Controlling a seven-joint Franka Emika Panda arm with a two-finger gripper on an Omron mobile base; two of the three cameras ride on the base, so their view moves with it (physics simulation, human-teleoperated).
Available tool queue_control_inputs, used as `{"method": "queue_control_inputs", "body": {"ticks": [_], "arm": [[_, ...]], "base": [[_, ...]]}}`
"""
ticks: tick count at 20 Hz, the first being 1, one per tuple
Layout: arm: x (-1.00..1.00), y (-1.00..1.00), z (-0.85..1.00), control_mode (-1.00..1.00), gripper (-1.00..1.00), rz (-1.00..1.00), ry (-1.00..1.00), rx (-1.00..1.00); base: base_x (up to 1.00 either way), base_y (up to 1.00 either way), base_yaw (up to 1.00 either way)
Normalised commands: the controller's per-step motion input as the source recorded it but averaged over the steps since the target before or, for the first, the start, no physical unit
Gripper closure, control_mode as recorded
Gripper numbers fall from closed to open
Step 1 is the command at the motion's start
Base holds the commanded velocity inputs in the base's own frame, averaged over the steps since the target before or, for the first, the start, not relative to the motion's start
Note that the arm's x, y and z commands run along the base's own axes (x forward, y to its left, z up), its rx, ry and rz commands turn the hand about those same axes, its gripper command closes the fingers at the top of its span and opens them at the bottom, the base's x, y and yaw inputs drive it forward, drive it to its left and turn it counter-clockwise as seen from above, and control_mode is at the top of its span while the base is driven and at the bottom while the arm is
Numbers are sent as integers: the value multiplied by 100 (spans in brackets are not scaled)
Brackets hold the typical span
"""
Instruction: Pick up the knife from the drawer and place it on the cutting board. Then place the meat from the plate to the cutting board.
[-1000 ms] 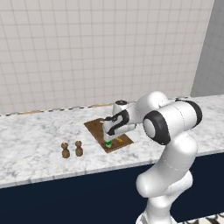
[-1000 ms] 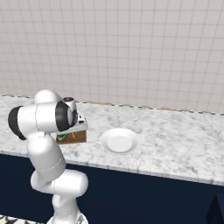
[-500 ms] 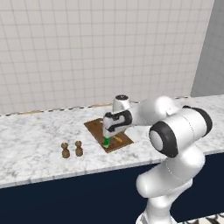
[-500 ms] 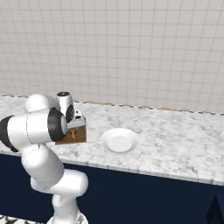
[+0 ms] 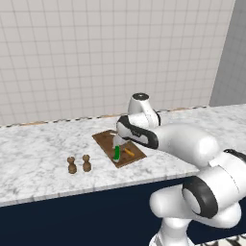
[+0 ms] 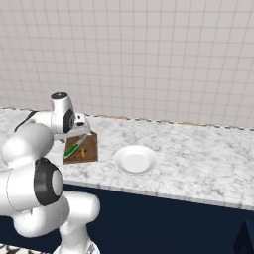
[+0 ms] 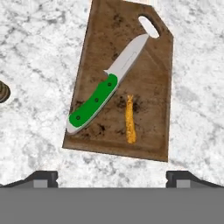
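Observation:
The brown cutting board (image 7: 148, 87) lies on the marble counter, right below my hand. The knife (image 7: 94, 104), with its green handle and pale blade, rests diagonally on it. Beside the handle lies the small orange meat (image 7: 130, 119), also on the board. My gripper (image 7: 111, 178) hangs above the board's near edge, open, its fingertips (image 7: 41, 177) wide apart with nothing between them. From the base cameras I see the gripper (image 5: 117, 140) (image 6: 82, 133) over the board (image 5: 103, 139) (image 6: 91, 149), the knife (image 5: 116, 153) (image 6: 73, 148) and the meat (image 5: 129, 152) (image 6: 83, 153). The drawer is out of view.
An empty white plate (image 6: 135, 159) sits on the counter to the right of the board. Two small brown shakers (image 5: 72, 166) (image 5: 86, 163) stand to the left of it; one shows at the frame edge (image 7: 3, 92). A tiled wall backs the counter.
My hand has risen a little above the board, and the arm's elbow has swung out and down toward the base. Board, knife and shakers have stayed in place.

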Motion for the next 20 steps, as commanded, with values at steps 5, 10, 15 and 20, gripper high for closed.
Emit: {"method": "queue_control_inputs", "body": {"ticks": [5, 10, 15, 20], "arm": [[-36, -2, 54, -100, -100, 0, -4, 0], [-38, -26, 25, -100, -100, 0, -12, 1], [-35, -49, 20, -100, -100, 0, -13, 5], [-37, -44, 22, -100, -100, 0, -11, 5]], "base": [[0, 0, 0], [0, 0, 0], [0, 0, 0], [0, 0, 0]]}}
